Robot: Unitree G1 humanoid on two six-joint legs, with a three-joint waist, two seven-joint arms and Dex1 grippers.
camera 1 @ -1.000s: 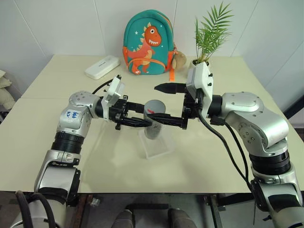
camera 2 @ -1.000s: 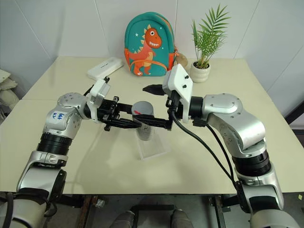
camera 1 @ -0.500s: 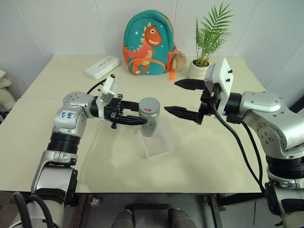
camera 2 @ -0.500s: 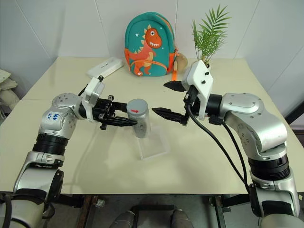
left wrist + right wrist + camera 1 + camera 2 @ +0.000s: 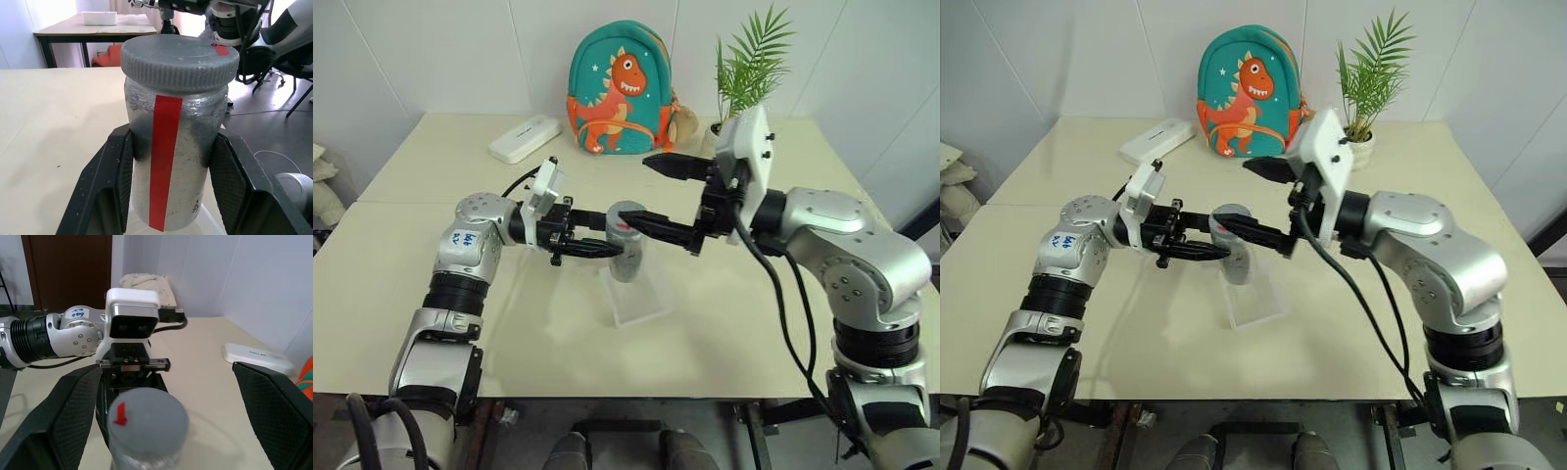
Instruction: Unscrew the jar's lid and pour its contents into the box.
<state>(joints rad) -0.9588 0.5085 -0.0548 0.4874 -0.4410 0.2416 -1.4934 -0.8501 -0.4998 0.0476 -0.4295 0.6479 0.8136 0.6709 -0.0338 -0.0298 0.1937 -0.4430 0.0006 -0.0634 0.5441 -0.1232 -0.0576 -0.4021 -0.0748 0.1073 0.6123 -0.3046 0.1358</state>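
Jar (image 5: 626,253) upright, lid (image 5: 180,59) still on, clamped at its body by left gripper (image 5: 599,249), held just above the box (image 5: 636,294) at table centre. Right gripper (image 5: 651,196) spread wide, fingers straddling the lid from 3 o'clock, not touching.

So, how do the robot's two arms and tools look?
Both arms are silver metal with black joint rings. Each tool, left and right, has two black fingers and a white camera block. Black cables hang from the right wrist; a handwritten label marks the left arm.
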